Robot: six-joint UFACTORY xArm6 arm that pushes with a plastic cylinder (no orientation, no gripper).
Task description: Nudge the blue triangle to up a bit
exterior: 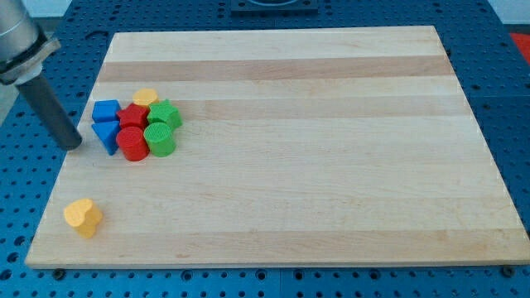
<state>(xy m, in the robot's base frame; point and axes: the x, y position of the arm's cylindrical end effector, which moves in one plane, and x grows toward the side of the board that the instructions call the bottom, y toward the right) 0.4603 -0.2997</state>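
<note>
The blue triangle (106, 135) lies on the wooden board (331, 165) at the view's left, at the lower left of a tight cluster. Above it sits a blue cube (106, 111). To its right are a red cylinder (132, 143), a red block (132, 117), a green cylinder (159, 139), a green star-like block (165, 114) and a yellow block (146, 98). My tip (74, 146) is just left of the blue triangle, a small gap away, at about its height.
A yellow heart-shaped block (83, 217) lies alone near the board's bottom left corner. The board's left edge runs just left of my tip. A blue pegboard surface (25, 215) surrounds the board.
</note>
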